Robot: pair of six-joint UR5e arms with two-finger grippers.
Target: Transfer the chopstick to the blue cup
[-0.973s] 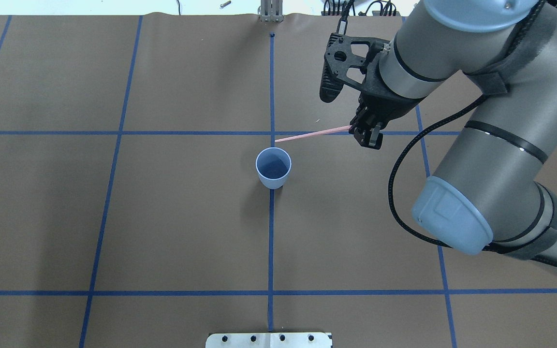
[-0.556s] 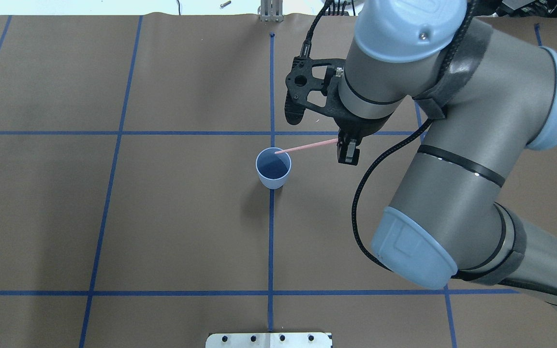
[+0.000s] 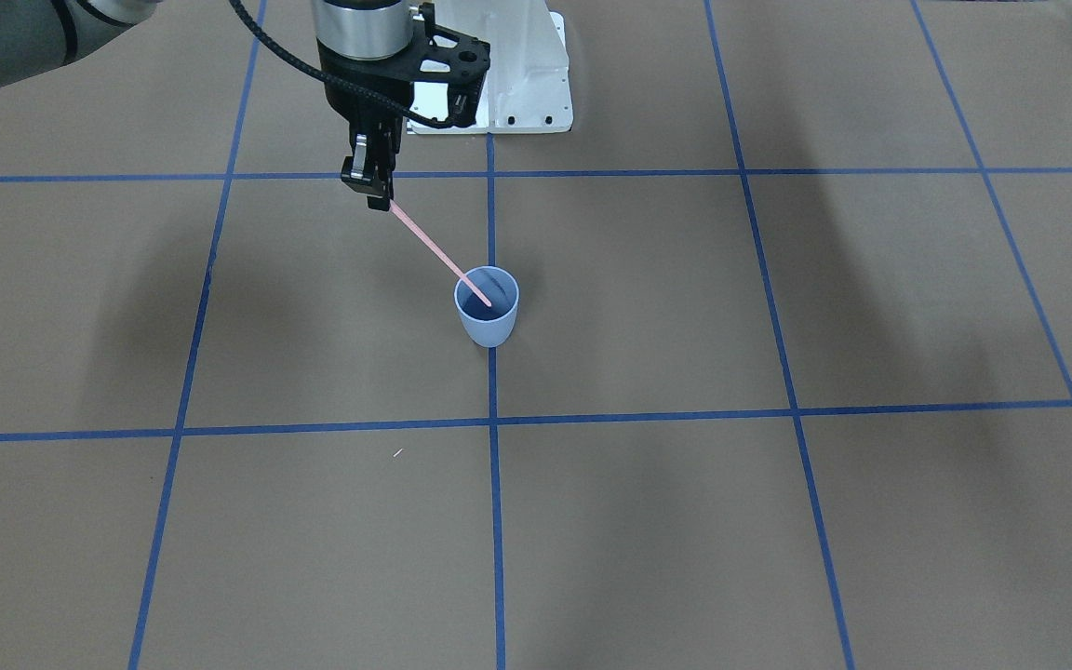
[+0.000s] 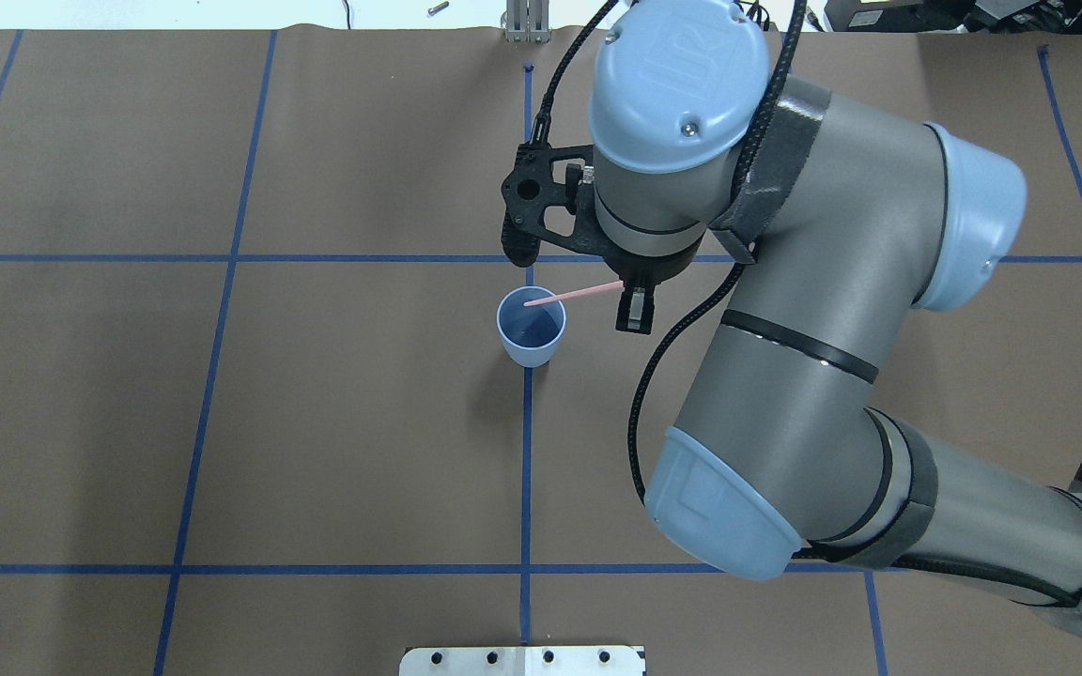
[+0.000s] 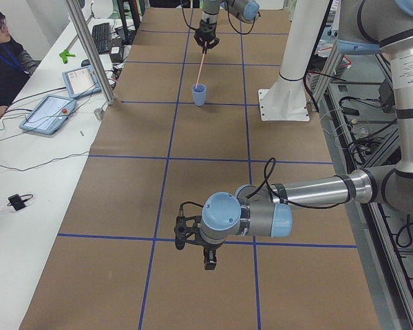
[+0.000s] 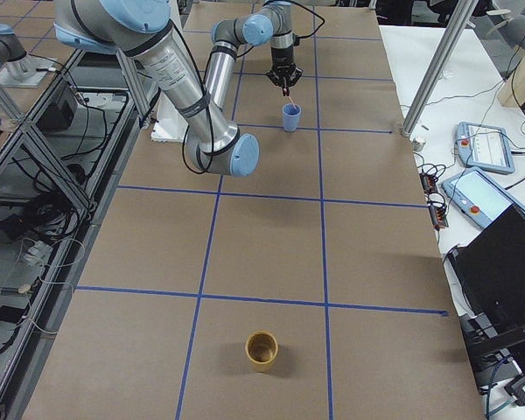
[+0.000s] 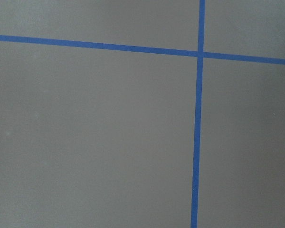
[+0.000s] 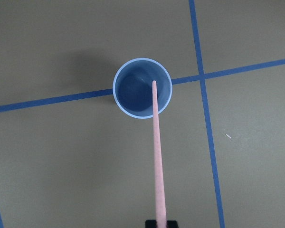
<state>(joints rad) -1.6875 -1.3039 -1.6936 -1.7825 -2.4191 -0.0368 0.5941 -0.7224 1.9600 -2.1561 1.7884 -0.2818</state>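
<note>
The pale blue cup [image 4: 530, 357] stands upright at the table's middle, on a blue tape line. It also shows in the front view [image 3: 488, 330] and the right wrist view [image 8: 133, 92]. My right gripper [image 4: 632, 314] is shut on the top end of a pink chopstick [image 4: 574, 294]. It holds the stick steeply, tip down, above and beside the cup. The tip lies over the cup's opening [image 8: 154, 85]; how deep it reaches I cannot tell. My left gripper [image 5: 208, 260] shows only in the exterior left view, far from the cup; I cannot tell if it is open or shut.
A tan cup [image 6: 262, 350] stands on the table's right end. The white robot base plate [image 3: 536, 84] sits behind the cup. An operator [image 5: 0, 62] sits at a side table with tablets [image 5: 48, 113]. Blue tape lines grid the brown table cover.
My right arm has swung left toward the cup with the chopstick in its grip. The stick's tip went from beyond the cup's far rim to over its opening.
</note>
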